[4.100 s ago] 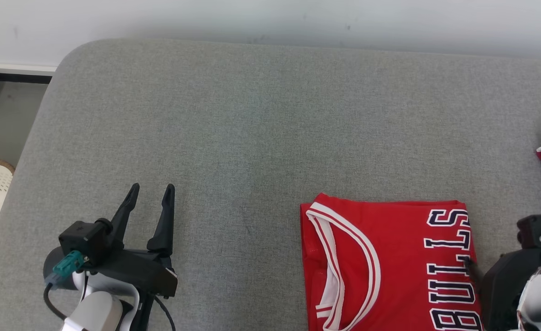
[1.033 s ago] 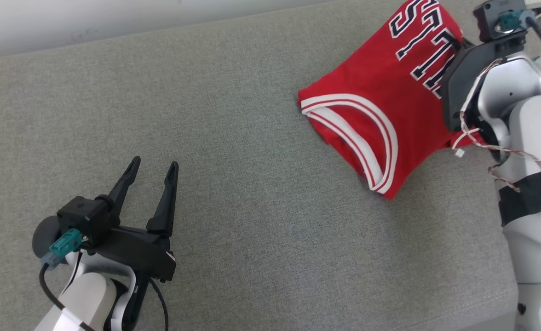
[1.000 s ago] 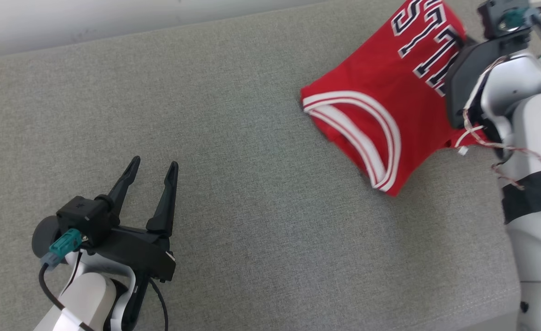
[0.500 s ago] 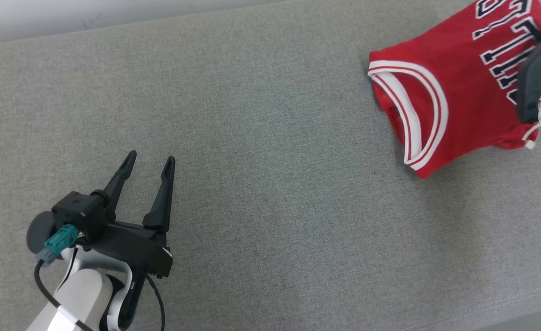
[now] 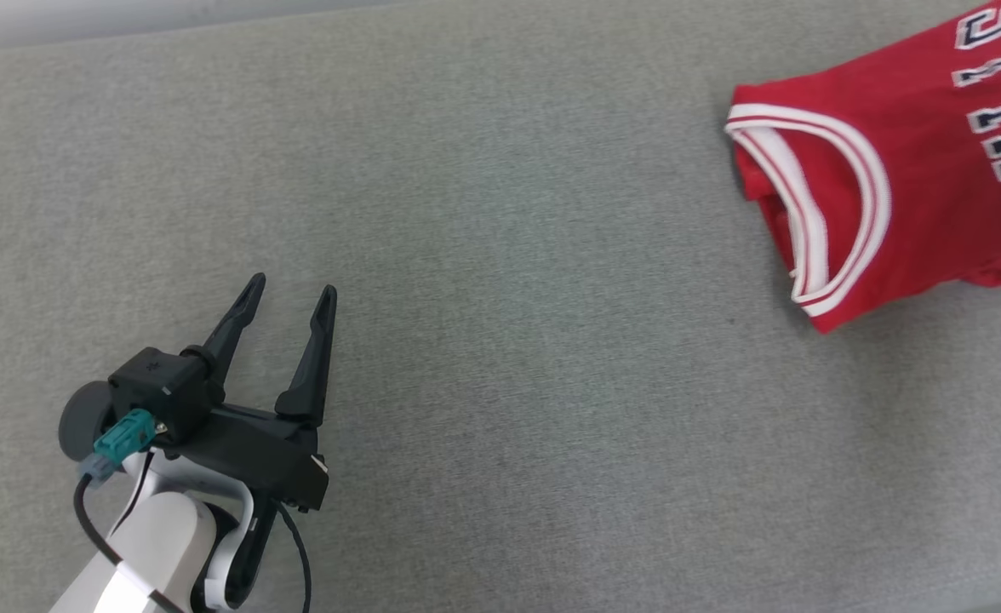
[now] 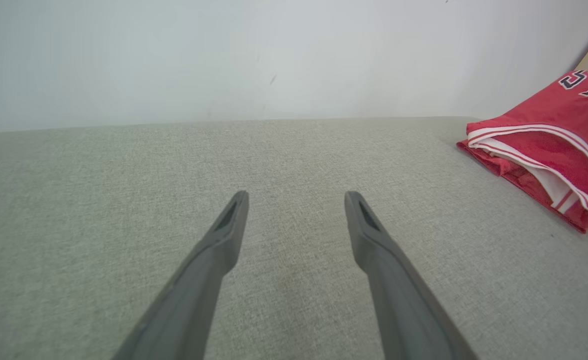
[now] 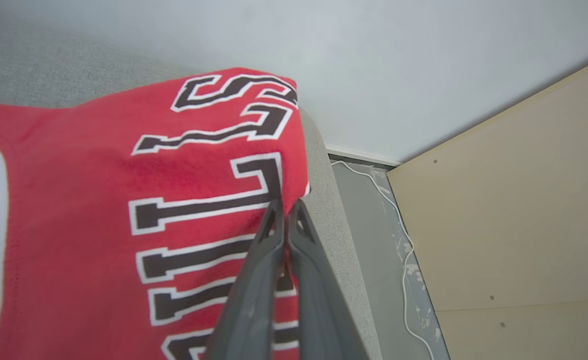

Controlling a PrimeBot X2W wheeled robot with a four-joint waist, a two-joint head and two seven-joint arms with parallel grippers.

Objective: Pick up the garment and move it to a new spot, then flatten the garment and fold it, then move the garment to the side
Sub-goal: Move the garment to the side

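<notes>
Red basketball jersey (image 5: 892, 170) at the grey cushion's (image 5: 500, 255) right end
Right gripper (image 7: 285, 207) pinches its lettered edge, 2 fingers pressed together; left gripper (image 5: 290, 288) hovers wide apart, empty, well away.

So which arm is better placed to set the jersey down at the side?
Right, probably: the right gripper is shut on the jersey; the left gripper hangs open, far from it.

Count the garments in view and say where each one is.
1. The folded red jersey is at the right end of the grey cushion, its lettered edge pinched in the right gripper. More may lie beyond the pictures' edges.
</notes>
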